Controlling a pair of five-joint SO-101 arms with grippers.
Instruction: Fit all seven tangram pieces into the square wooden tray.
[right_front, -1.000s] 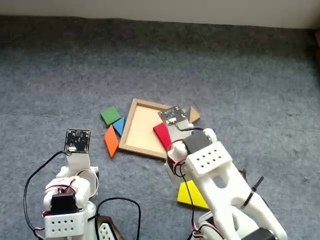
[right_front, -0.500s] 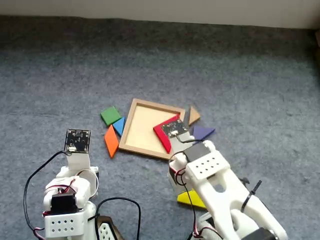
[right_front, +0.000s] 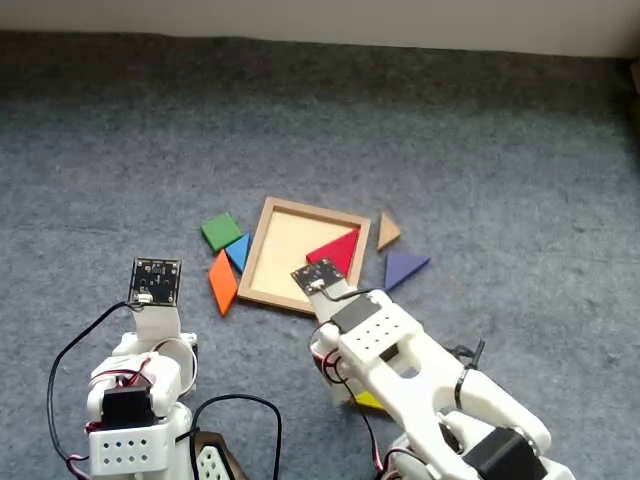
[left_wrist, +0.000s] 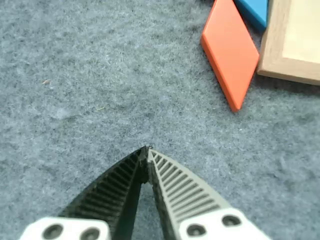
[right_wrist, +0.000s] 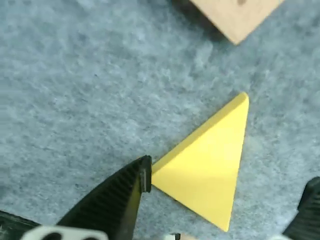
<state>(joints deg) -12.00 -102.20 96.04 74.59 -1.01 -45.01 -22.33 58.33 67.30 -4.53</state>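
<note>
between the spread fingers of the right hand (right_wrist: 228, 182), the yellow triangle (right_wrist: 207, 170) lies flat on the grey counter (right_front: 500, 150). the hand is wide open and has hold of nothing. one ribbed finger sits just beside a corner of the triangle and the other is well off past its far side. a corner of the tray (right_wrist: 235, 15) lies ahead of the hand.

from above, the red triangle (right_front: 338, 252) already sits inside the tray (right_front: 255, 265). the purple triangle (right_front: 404, 267) and tan triangle (right_front: 387, 231) wait just outside one rim. the green square (right_front: 221, 231), blue piece (right_front: 238, 252) and orange piece (right_front: 222, 281) wait beside the opposite rim.

the left hand (left_wrist: 146, 152) is closed tip to tip on nothing, above bare counter. the orange piece (left_wrist: 230, 55) is ahead of its tips, close against the tray rim.

the yellow triangle looks like thin painted wood, so it is probably light and stiff, and unlikely to break. its smooth faces and low edges leave little to bite on, and the soft counter may let a fingertip dig under an edge. a pinch across two slanting sides would likely squeeze the piece out sideways. the safer hold seems to be one finger flat on the long edge and the other at the corner opposite, low against the counter.
</note>
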